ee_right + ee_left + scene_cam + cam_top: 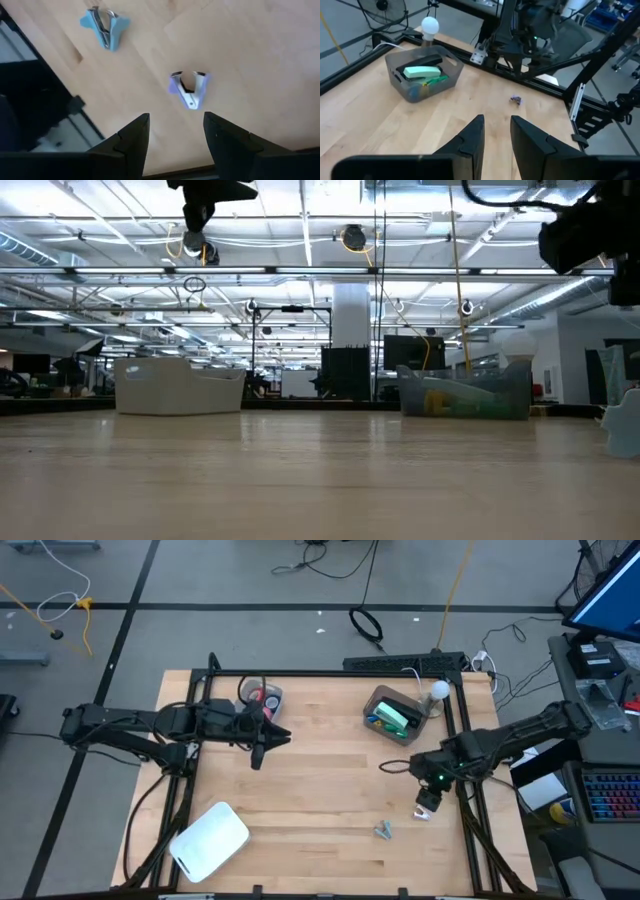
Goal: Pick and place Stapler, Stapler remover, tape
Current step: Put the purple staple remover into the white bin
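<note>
Two small claw-like staple removers lie on the wood: a blue one (105,25) and a bluish-purple one (189,89), seen as two separate things near the table's near right. My right gripper (175,125) hangs open above them (430,802) and touches nothing. A green stapler (422,72) lies in a grey bin (395,715) at the far right. A red tape roll (271,695) sits in a clear container (258,694) at the far edge. My left gripper (496,127) is open in the air just in front of that container (265,745).
A white tub (210,840) stands at the near left corner. A white bulb (440,690) stands beside the grey bin. Black frame rails (465,730) run along the table's sides and far edge. Bare wood (320,780) lies between the two arms.
</note>
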Controlling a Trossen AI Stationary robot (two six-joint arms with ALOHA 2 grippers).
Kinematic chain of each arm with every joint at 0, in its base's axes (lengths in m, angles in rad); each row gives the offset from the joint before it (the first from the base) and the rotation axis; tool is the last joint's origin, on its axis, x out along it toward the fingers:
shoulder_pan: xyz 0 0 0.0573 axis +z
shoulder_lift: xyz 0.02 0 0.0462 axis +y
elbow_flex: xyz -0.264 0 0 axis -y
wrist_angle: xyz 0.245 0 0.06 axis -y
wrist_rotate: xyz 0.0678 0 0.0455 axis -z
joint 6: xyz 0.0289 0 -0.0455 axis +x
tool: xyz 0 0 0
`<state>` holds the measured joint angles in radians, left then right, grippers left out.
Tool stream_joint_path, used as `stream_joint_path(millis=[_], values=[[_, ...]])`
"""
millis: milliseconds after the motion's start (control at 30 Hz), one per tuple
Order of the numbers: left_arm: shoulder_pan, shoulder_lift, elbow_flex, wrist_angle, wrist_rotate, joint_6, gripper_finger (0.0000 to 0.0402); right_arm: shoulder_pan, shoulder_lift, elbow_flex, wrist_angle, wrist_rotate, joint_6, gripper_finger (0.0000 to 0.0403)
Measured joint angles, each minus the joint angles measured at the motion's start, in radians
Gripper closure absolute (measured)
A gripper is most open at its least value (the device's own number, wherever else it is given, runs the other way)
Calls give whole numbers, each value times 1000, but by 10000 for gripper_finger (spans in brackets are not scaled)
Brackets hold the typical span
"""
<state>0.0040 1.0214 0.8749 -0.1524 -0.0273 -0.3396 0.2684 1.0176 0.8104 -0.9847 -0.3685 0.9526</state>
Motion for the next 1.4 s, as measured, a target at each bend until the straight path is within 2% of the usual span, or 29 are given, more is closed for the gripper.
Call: stream_joint_path(millis=[167,333,467,567,633,800,1033,1400], values=[[0,0,0,-1,0,-2,309,44,-1,-2,0,41,-21,220],[0,0,0,-1,0,1,309,48,0,-51,9,66,52,219],[0,0,0,-1,-8,1,309,48,0,-126,70,1,75,211],[0,0,0,-1,-34,-2,309,48,0,-186,179,-86,79,200],[1,0,0,-1,-36,-3,309,48,-1,-220,240,-107,95,195],[1,0,0,-2,-57,2,309,48,-1,-275,271,-61,135,195],[1,0,0,-3,-79,5,309,48,-1,-282,285,30,104,197],[1,0,0,-12,-79,5,309,48,-1,-288,288,55,67,206]])
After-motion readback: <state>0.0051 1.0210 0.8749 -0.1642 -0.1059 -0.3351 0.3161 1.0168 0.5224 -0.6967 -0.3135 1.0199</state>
